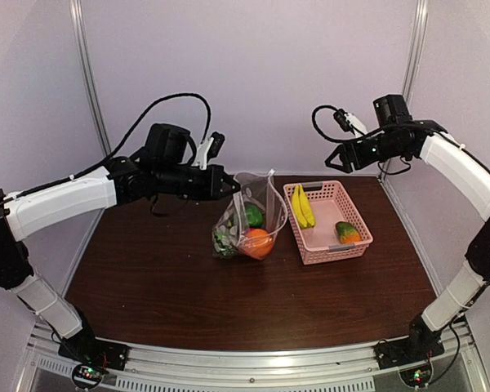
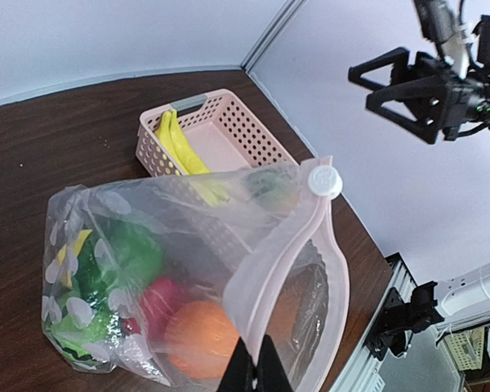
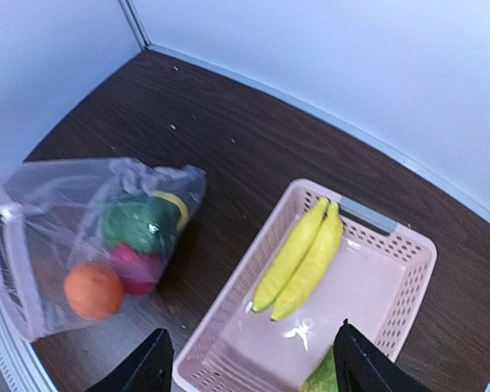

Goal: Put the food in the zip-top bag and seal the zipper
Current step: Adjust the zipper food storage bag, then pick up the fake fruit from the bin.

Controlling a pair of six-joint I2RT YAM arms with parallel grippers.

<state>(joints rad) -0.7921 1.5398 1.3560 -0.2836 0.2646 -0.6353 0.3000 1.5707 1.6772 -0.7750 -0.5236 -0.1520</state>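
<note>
The clear zip-top bag [image 1: 249, 216] stands on the table with its mouth held up. Inside are an orange [image 1: 258, 242], a green pepper [image 1: 253, 216], a red-pink fruit [image 2: 159, 298] and a dark-green ball [image 3: 144, 224]. My left gripper [image 2: 255, 369] is shut on the bag's pink zipper strip [image 2: 286, 237]; the white slider tab [image 2: 324, 180] sits at the strip's far end. My right gripper [image 3: 249, 367] is open and empty, high above the pink basket [image 1: 351, 245]. The basket holds the yellow banana bunch [image 1: 302, 206] and the orange-green piece [image 1: 347, 233].
White walls close the table at the back and sides. The basket stands just right of the bag, nearly touching it. A metal rail runs along the table's near edge [image 1: 253, 359].
</note>
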